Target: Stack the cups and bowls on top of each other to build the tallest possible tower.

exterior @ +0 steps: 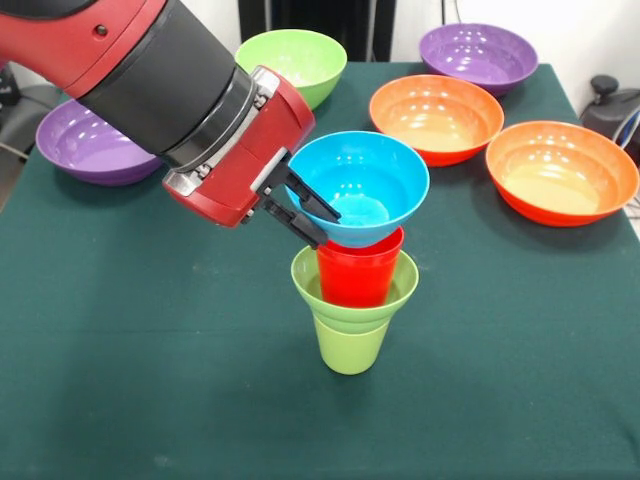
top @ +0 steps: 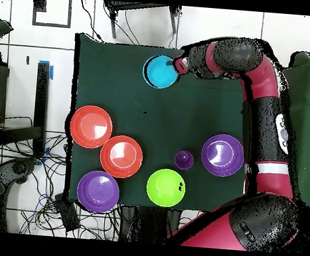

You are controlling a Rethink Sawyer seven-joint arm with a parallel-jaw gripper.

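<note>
- The tower (exterior: pixel 355 270) is seen standing on the green table (exterior: pixel 150 380), toward the middle of the front view: a lime-green cup (exterior: pixel 350 345) at the bottom, a small lime-green bowl (exterior: pixel 355 295) seated in it, a red cup (exterior: pixel 360 270) inside that, and a small blue bowl (exterior: pixel 360 188) on top.
- The gripper (exterior: pixel 303 208) is brought in from the left of the front view, tilted, with its black fingers (exterior: pixel 310 200) closed over the blue bowl's near-left rim; one finger appears to lie inside the bowl and one outside, though the pinch is partly hidden.
- The blue bowl is seen slightly tilted on the red cup.
- Behind the tower, a medium lime-green bowl (exterior: pixel 292 62), two orange bowls (exterior: pixel 436 115) (exterior: pixel 562 170) and two purple bowls (exterior: pixel 478 55) (exterior: pixel 95 145) are set apart from one another on the cloth, all upright.
- In the overhead view, a purple cup (top: pixel 184 160) is shown between the green bowl and a purple bowl, just beside both.
- From above, only the blue bowl of the tower can be made out, near the table's far edge.
</note>
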